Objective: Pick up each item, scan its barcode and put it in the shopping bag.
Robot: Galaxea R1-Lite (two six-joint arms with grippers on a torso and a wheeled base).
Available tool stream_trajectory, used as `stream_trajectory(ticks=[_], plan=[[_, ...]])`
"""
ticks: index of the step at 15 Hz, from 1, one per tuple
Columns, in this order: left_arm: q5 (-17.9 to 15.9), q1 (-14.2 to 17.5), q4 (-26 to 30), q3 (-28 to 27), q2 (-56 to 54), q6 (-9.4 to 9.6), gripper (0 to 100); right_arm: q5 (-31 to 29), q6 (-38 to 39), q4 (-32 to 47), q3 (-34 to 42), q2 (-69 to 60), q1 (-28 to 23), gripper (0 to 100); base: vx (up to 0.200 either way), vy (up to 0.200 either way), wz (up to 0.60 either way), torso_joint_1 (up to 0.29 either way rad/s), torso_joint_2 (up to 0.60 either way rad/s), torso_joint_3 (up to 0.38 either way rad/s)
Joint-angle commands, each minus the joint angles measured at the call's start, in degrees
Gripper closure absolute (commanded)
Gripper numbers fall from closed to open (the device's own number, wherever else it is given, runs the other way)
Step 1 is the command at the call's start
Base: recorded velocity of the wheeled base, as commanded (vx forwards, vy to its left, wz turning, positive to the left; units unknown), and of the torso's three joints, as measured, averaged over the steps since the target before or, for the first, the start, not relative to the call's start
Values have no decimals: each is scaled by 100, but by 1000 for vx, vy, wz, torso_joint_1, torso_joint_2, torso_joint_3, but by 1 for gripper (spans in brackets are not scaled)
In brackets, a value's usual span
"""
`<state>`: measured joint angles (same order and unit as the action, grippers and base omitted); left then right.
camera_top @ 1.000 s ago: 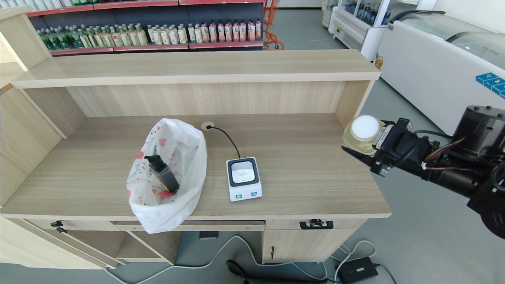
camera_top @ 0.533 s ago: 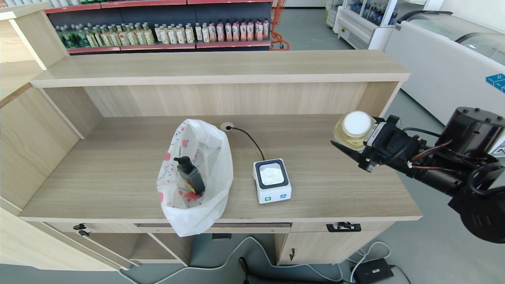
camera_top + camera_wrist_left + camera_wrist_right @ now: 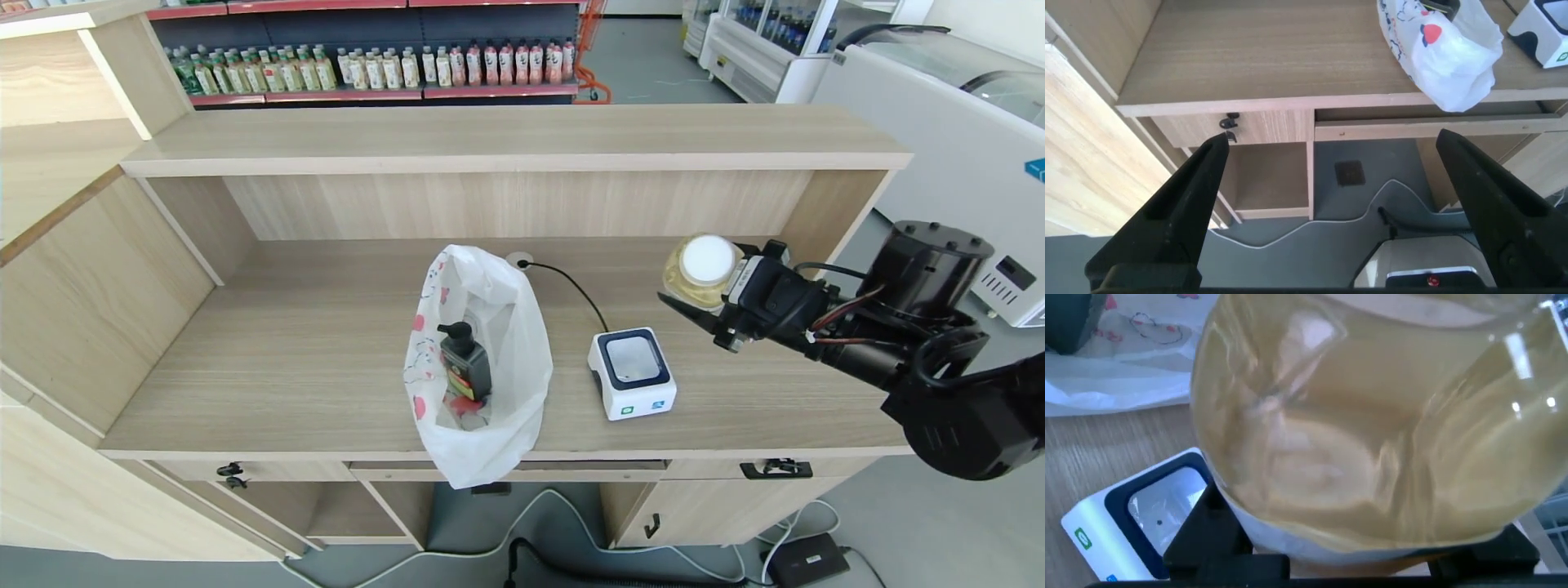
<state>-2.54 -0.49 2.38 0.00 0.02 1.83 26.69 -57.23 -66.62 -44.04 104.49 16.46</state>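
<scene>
My right gripper [image 3: 696, 296] is shut on a clear jar of yellowish liquid with a white lid [image 3: 702, 265], held above the counter's right part, to the right of and behind the white barcode scanner [image 3: 632, 372]. The right wrist view has the jar [image 3: 1372, 433] close up with the scanner [image 3: 1151, 514] below it. The white shopping bag [image 3: 478, 359] with red prints stands left of the scanner, mouth open, with a black pump bottle [image 3: 464, 361] inside. My left gripper [image 3: 1331, 212] hangs open in front of and above the counter's front edge, holding nothing; the bag [image 3: 1437, 45] lies beyond it.
The wooden counter [image 3: 326, 343] has a raised back shelf [image 3: 506, 135] and side walls. A black cable [image 3: 571, 286] runs from the scanner to a hole in the countertop. Drawers and cables sit below the counter's front. Shelves of bottles [image 3: 375, 69] and freezers stand behind.
The head camera has shifted, so the whole scene slid right. Relative to the counter, my right gripper carried the jar left, from beyond the right edge to over the countertop near the scanner.
</scene>
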Motion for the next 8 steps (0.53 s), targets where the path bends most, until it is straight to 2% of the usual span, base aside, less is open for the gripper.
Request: stream_trajectory(ticks=[1,8], plan=[[-1,5,0,0,-2,2,0,21,-16,-61,-60,177,-2,100,0,0,0,0,0,0],[-1,5,0,0,-2,2,0,364,-156,-967,89,757,-143,100,0,0,0,0,0,0]])
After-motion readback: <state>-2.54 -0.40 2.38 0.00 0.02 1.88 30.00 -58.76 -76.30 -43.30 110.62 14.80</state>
